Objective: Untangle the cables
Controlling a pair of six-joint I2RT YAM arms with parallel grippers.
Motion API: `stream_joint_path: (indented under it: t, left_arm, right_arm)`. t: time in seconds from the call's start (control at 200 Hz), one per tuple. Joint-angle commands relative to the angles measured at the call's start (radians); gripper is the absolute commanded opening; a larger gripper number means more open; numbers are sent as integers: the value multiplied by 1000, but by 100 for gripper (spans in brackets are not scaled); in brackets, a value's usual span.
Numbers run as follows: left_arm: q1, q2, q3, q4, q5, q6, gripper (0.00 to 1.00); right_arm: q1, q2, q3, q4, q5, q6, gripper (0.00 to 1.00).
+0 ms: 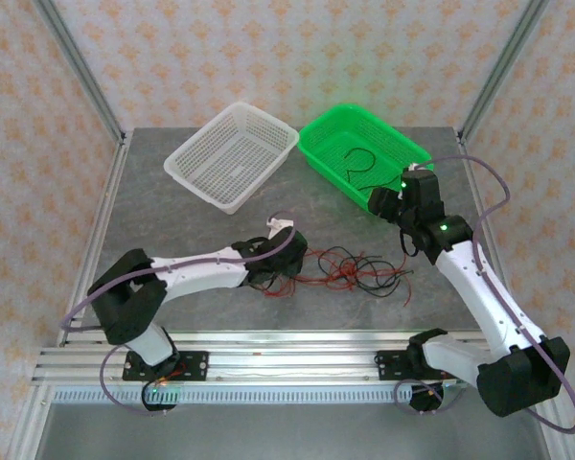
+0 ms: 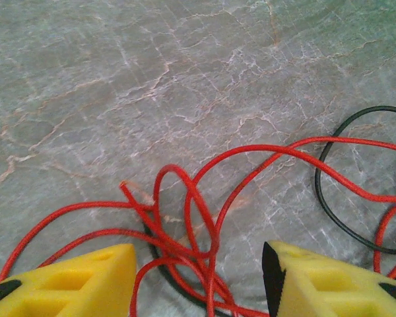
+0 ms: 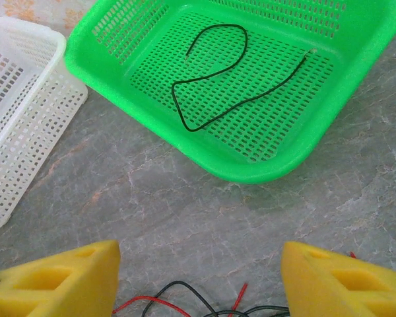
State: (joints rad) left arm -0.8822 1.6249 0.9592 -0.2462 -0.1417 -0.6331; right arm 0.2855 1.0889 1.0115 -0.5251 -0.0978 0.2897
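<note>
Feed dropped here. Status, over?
Left gripper open, straddling red cables. Right gripper open, empty, facing green basket. One black cable lies inside. No obstruction seen.

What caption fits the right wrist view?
Open right gripper faces a green basket holding one black cable.

— Where do we find the cables?
— We see most of them in one loose tangle (image 1: pixel 353 268) on the table (image 1: pixel 201 225). It is made of thin red and black wires curling over each other, lying flat on the grey marbled top near its front middle.
— And what do we make out up close?
— We see the red cables (image 2: pixel 201 221) looping and crossing one another several times. A black cable (image 2: pixel 323 198) curves in an open loop just beside them, and a red strand passes over it.
— Do we see any lying apart?
— Yes, we count one black wire (image 3: pixel 174 92) lying alone, well apart from the tangle. It lies on the floor of the green basket (image 3: pixel 152 125), bent into a loose open curl with both ends free.
</note>
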Motion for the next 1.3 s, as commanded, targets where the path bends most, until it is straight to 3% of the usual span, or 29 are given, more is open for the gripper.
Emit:
stream_joint_path:
  t: [0.0,0.265,0.425,0.846,1.116,1.296]
  left_arm:
    - [-1,39,50,27,-64,5,52]
    - [0,110,107,3,-138,8,35]
    - [0,129,130,-26,-170,9,0]
    - [0,-45,267,-161,-228,75,0]
    - [0,-137,371,-233,-238,107,0]
    - [-3,-184,397,-232,-203,118,0]
  right_arm:
    - [6,-17,-5,16,-12,12,65]
    - [6,-42,-27,20,-35,18,65]
    - [8,-64,-52,36,-81,36,65]
    - [44,-89,-253,229,-299,196,64]
    - [175,-6,-360,436,-321,368,64]
    - [269,78,-403,685,-327,559,62]
